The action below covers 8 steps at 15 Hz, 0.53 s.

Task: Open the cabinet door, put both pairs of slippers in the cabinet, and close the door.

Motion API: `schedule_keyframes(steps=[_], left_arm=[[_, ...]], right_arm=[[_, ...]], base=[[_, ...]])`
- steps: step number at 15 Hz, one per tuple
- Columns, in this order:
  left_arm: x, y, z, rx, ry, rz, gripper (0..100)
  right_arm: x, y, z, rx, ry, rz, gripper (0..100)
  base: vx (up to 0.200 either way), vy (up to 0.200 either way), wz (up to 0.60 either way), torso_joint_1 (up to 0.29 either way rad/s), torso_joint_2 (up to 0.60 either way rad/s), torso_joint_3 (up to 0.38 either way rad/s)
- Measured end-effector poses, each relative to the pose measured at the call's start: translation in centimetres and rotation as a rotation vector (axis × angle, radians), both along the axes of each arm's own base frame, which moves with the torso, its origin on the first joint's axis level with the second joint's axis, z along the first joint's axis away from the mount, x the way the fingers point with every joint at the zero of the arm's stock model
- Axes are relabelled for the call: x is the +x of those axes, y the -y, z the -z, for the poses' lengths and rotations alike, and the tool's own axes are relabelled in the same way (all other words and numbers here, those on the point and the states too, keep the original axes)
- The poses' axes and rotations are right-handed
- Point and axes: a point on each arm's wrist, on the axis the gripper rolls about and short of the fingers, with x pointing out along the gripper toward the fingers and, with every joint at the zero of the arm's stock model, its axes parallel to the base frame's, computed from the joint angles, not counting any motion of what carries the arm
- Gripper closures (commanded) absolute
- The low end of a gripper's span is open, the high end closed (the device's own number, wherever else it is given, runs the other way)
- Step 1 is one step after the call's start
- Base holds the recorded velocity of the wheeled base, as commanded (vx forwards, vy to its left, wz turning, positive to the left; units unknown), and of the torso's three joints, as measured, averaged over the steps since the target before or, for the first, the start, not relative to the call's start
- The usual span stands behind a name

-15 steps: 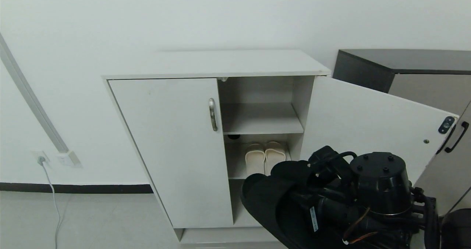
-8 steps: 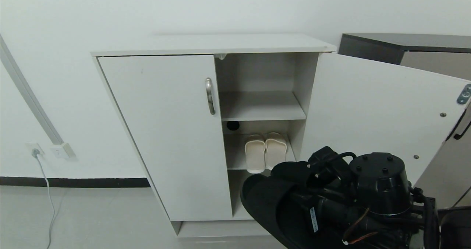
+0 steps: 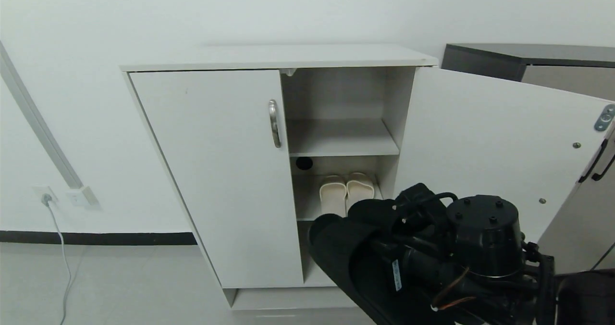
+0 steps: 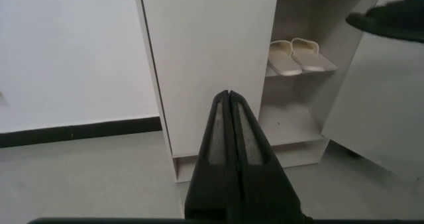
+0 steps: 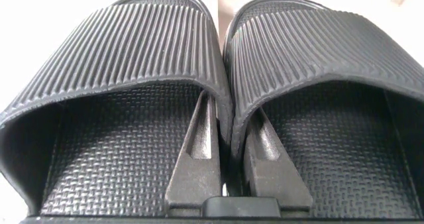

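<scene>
Door [image 3: 480, 142] open; cream slippers [image 3: 346, 197] shelved; right end effector [image 5: 228, 154] clamps black slippers [image 3: 343, 250], unplaced; left end effector [image 4: 228, 98] closed, empty; closing remains.

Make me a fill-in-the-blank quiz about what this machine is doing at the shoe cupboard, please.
1. The right end effector is ____ on the black slippers.
2. The cream slippers sit on the cabinet's ____ shelf.
3. The right door stands ____.
4. The left end effector holds ____.

Missing words: shut; middle; open; nothing.
</scene>
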Motion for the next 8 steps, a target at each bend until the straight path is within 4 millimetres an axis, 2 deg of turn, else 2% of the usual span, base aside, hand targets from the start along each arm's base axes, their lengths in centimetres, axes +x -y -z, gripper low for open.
schedule_keyframes(steps=[4, 8], left_arm=[[0.0, 0.0, 0.0, 0.0, 0.0, 0.001, 100], [0.0, 0.0, 0.0, 0.0, 0.0, 0.001, 100]], right_arm=[[3.3, -4.9, -0.3, 0.016, 0.091, 0.269, 100], [6.0, -8.3, -1.1, -0.029, 0.015, 0.426, 100]], base=[[0.0, 0.0, 0.0, 0.0, 0.0, 0.0], [0.0, 0.0, 0.0, 0.0, 0.0, 0.0]])
